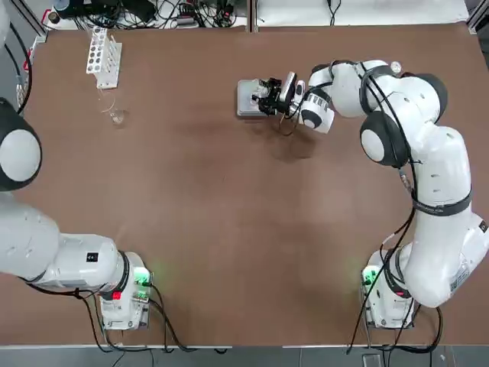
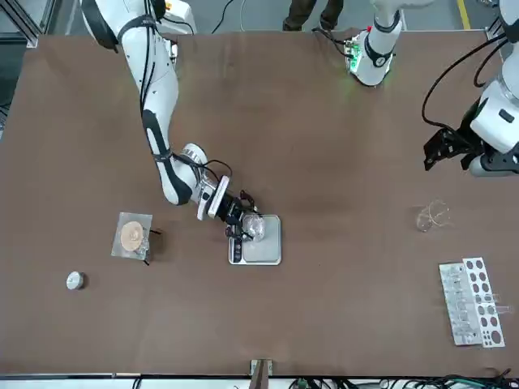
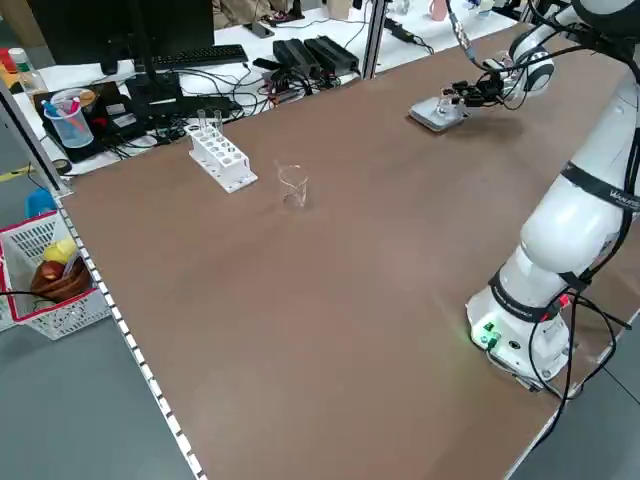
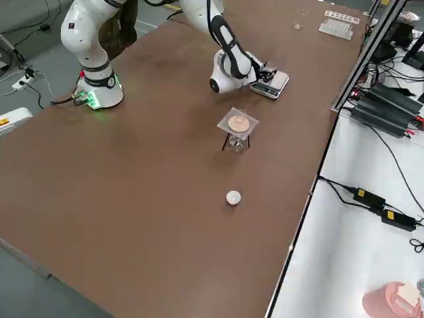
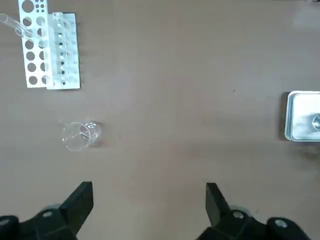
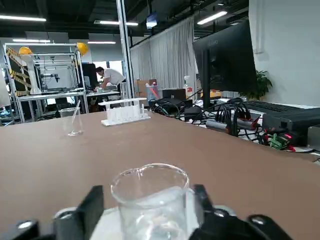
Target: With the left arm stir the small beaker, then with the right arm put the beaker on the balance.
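The small beaker [image 6: 150, 200], tiny clear glass, stands upright on the silver pan of the balance [image 2: 263, 247], a flat grey scale at the table's far middle. My right gripper [image 6: 148, 192] reaches low over the balance's edge, a finger on each side of the beaker. A thin gap shows on each side, so the jaws are open around it. In the front view the same beaker [image 2: 253, 227] sits just off the black fingertips. My left gripper [image 5: 149, 200] hangs high over the table's far left side, open and empty, well away from the balance [image 5: 302, 117].
A clear glass vessel with a thin rod [image 1: 116, 116] stands at the far left beside a white test tube rack [image 1: 103, 57]. A small stand with an orange-tan disc [image 2: 132, 237] and a small white round object [image 2: 75, 280] lie to the right of the balance. A person stands in the background.
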